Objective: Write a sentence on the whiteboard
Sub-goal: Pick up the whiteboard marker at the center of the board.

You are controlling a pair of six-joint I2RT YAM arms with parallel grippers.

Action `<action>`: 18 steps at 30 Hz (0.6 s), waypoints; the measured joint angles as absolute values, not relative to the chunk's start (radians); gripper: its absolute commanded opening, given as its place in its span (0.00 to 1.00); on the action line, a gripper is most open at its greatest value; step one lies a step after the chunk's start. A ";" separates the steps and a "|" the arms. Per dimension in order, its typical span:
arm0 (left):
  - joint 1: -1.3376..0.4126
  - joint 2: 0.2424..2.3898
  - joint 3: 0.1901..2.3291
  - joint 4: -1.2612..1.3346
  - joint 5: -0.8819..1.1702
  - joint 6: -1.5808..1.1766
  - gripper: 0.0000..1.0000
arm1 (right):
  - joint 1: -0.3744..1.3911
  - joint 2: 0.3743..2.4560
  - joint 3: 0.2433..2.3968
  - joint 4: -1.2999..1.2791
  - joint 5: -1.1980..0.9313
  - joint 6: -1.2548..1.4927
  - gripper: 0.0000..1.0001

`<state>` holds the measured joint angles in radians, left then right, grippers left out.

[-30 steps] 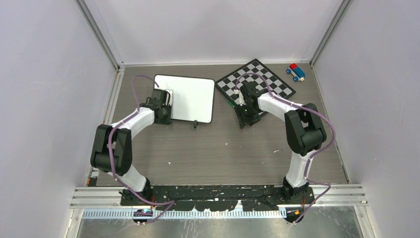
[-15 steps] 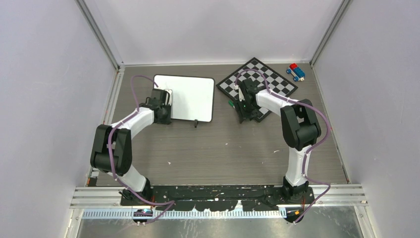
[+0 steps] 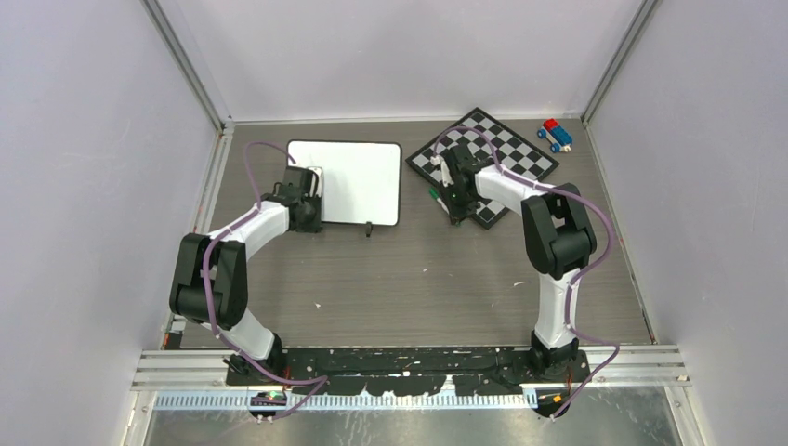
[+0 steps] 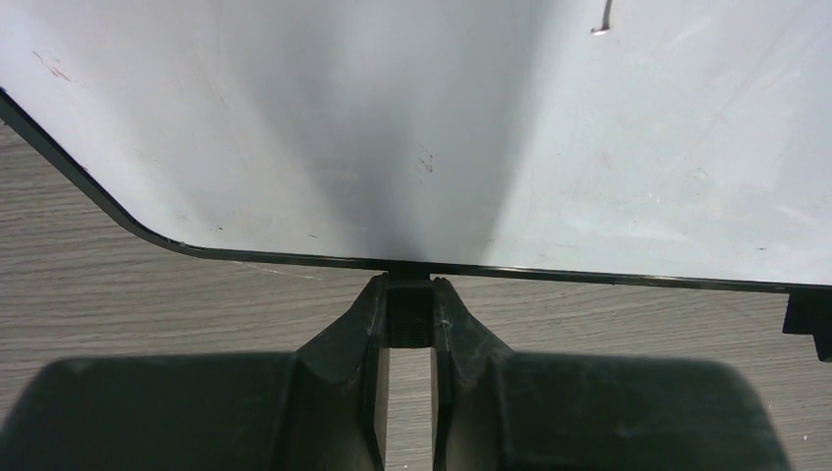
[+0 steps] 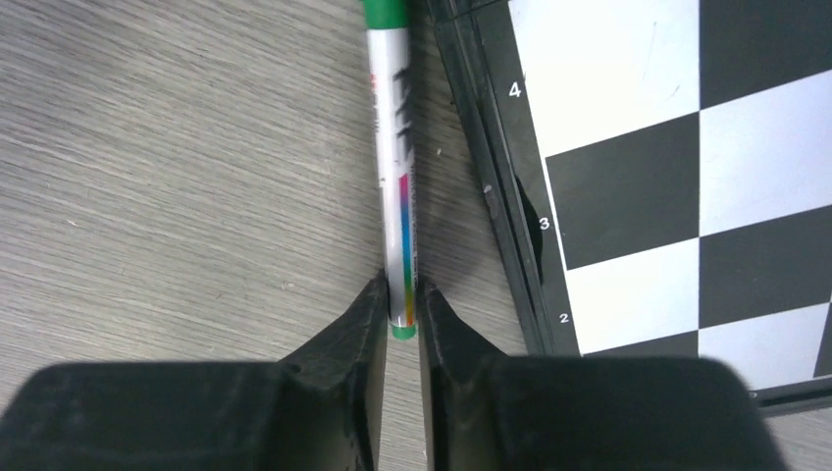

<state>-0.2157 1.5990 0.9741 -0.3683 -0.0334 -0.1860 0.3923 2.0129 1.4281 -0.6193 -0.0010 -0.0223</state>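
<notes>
Edging chessboard (image 5: 628,108): 4, 3, 2

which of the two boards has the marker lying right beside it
The checkered chessboard on the right, not the plain whiteboard. The green marker lies along the chessboard's edge, with the right pincer shut on its end.

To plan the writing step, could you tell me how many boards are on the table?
2. The whiteboard lies far left; the chessboard lies angled to its right, the green marker along its near-left edge. None appears hidden.
</notes>
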 measured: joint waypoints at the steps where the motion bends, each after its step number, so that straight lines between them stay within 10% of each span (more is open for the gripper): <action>1: -0.219 1.599 0.971 -0.363 -0.033 -0.190 0.00 | 0.395 2.013 1.427 -0.618 -0.001 -0.026 0.03; 18: -0.388 1.618 0.923 -0.295 -0.102 -0.270 0.14 | 0.292 1.731 1.274 -0.729 -0.156 0.018 0.00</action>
